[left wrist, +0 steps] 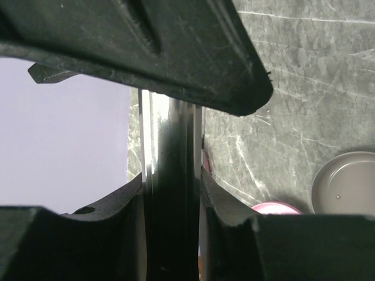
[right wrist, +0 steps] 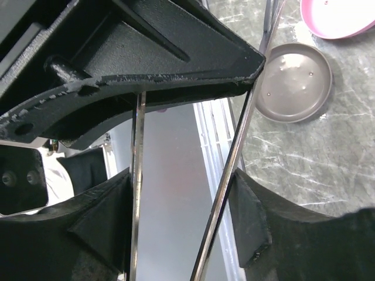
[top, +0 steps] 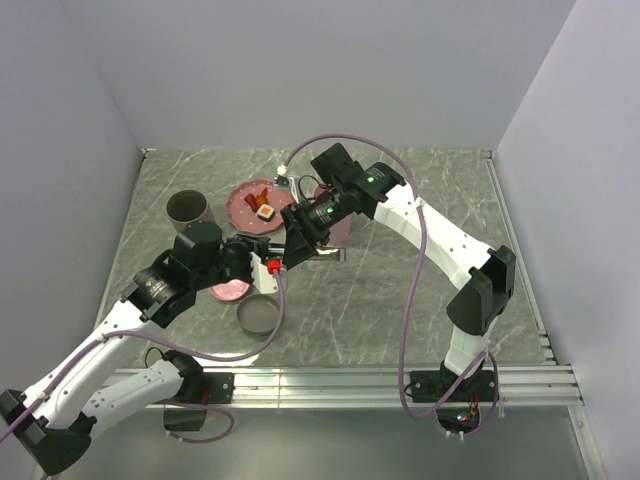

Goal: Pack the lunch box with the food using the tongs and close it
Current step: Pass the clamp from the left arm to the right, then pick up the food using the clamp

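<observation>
The tongs (right wrist: 233,171) run between both grippers. My right gripper (right wrist: 181,199) is part open around them, one slender silvery arm near each finger, spread apart. My left gripper (left wrist: 173,193) is shut on the tongs (left wrist: 146,146), pressing the arms close together. In the top view the two grippers (top: 250,258) (top: 290,250) meet at mid-table, with a small red bit (top: 272,265) between them. The food, a white cube with an orange top (top: 265,212) and red-orange strips (top: 258,194), lies on the pink plate (top: 240,205). I cannot tell which tub is the lunch box.
A grey round tub (top: 187,210) stands open at the left. A pink lid (top: 232,291) and a grey lid (top: 258,314) lie near the left arm. A pink tub (top: 338,228) is half hidden behind the right arm. Walls enclose the table.
</observation>
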Robot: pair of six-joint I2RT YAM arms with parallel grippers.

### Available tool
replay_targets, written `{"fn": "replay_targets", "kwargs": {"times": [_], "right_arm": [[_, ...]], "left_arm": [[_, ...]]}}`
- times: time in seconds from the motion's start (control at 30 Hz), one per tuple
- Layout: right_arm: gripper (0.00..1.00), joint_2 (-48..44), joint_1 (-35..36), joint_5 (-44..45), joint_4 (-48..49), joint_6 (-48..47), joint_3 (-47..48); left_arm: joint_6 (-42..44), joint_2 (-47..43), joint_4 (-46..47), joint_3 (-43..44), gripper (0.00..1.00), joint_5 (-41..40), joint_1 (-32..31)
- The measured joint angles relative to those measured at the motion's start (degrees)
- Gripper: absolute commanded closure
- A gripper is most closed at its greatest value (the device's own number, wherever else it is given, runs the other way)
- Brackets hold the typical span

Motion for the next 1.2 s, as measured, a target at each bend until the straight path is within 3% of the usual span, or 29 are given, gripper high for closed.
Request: {"fn": "replay_targets", "kwargs": {"times": [0.13, 0.17, 0.27, 0.47, 0.77, 1.03, 1.2], "right_arm": [[0.45, 0.0, 0.0, -0.1, 0.0, 0.2, 0.0], [0.47, 0.0, 0.0, -0.1, -0.1, 0.4, 0.0], [0.48, 0.0, -0.1, -0.1, -0.1, 0.3, 0.0], [0.48, 0.0, -0.8, 4.0, 0.3, -0.3, 0.0], [0.48, 0.0, -2.3, 14.9, 0.4, -2.6, 1.8], [0.45, 3.3, -2.3, 27.6, 0.9, -5.3, 10.0], [0.42, 9.4, -2.0, 34.4, 1.0, -6.2, 13.6]], "left_arm": [[-0.1, 0.0, 0.5, 0.0, 0.87, -1.4, -1.0], [0.0, -0.1, 0.7, 0.0, 0.74, -1.8, -1.3], [-0.3, -0.3, 1.1, -0.1, 0.50, -2.3, -1.7], [-6.1, -0.5, 2.1, 0.7, 0.29, -2.7, -2.0], [-26.8, -3.3, 4.4, 8.9, 0.14, -0.2, 0.5], [-54.5, -3.6, 11.9, 16.6, 0.10, 2.5, 13.5], [-65.6, -0.1, 12.1, 20.8, 0.05, 2.7, 20.2]]}}
